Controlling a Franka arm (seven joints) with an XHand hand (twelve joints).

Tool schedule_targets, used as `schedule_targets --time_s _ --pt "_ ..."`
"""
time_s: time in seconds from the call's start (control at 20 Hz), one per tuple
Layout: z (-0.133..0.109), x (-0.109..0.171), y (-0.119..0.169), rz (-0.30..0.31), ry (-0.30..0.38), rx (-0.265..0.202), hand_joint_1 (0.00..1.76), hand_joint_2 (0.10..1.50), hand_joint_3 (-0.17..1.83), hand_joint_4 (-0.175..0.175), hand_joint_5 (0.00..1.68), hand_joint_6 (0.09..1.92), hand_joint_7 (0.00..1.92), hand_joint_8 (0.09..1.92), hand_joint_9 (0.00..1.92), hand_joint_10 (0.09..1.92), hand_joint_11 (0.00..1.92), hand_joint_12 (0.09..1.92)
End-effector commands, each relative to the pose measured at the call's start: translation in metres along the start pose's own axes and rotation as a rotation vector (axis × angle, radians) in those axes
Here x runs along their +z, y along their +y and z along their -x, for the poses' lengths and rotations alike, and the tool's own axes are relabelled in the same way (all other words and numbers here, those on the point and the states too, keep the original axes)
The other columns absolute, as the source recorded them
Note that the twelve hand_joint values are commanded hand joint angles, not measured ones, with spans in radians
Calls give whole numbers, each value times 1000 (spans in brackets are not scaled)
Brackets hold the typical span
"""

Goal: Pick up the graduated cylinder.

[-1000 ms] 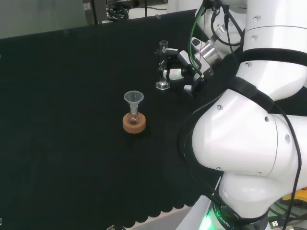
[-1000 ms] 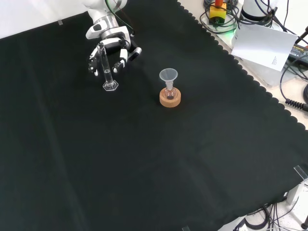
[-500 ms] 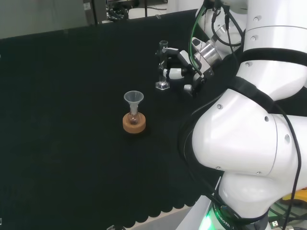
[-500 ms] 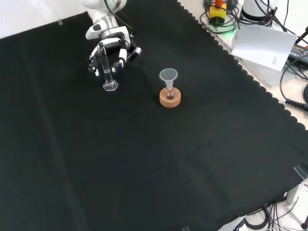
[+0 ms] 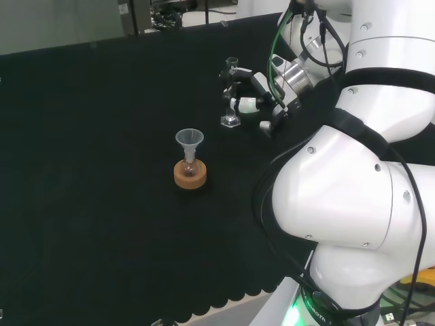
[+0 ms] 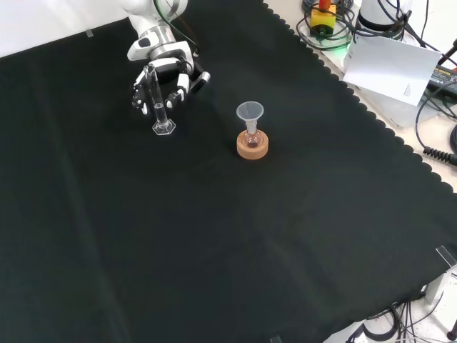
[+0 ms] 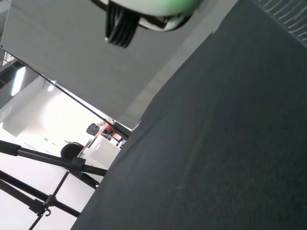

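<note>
The graduated cylinder [image 5: 231, 94] [image 6: 154, 96] is a thin clear tube on a hexagonal foot, standing upright on the black cloth. The black and white hand [image 5: 258, 100] [image 6: 170, 71] is right behind it in the front view and to its right in the head view. Its fingers [image 6: 139, 98] curl round the tube from both sides at about mid height, and a white fingertip [image 5: 237, 103] reaches the tube. The foot still rests on the cloth.
A small flask with a clear funnel [image 5: 189, 140] [image 6: 250, 111] in its neck stands on a cork ring [image 5: 189, 174] [image 6: 252, 146], a short way from the cylinder. The arm's white links [image 5: 353, 204] fill the head view's right. Cables and a paper sheet [image 6: 393, 64] lie beyond the cloth's edge.
The hand has stayed where it was by the cylinder and its fingers have drawn in a little round the tube. The cylinder and the flask have stayed in place.
</note>
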State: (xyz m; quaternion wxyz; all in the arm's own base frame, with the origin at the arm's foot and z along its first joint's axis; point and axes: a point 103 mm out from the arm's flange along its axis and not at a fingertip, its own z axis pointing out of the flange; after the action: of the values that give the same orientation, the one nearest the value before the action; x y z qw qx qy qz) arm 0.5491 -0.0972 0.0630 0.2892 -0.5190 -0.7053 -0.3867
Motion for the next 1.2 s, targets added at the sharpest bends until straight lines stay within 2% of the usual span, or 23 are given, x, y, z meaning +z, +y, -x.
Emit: schedule_targets --time_s 0.05,0.25,0.65,0.95,1.05,1.1,1.2 --pt "-2 1 1 10 15 -9 1049 749 627 -17 577 545 653 566 1014 296 846 1062" --pt "-2 -1 1 16 25 -13 1045 761 616 -7 606 573 695 574 1040 289 876 1044" --pt "1 0 3 23 -4 -2 1052 795 594 18 733 602 812 568 1138 239 970 978" --pt "-3 -5 6 5 -82 3 1135 912 588 19 838 615 911 588 1191 198 1077 906" --pt "-6 -8 7 -5 -123 5 1106 1065 284 -69 828 1020 946 591 1216 187 1114 882" --pt "-7 -10 7 -12 -146 5 1100 1123 167 -98 823 1129 961 590 1227 181 1127 872" --pt "-10 -13 7 -29 -191 2 1107 1169 54 -138 837 1191 986 586 1245 174 1145 860"
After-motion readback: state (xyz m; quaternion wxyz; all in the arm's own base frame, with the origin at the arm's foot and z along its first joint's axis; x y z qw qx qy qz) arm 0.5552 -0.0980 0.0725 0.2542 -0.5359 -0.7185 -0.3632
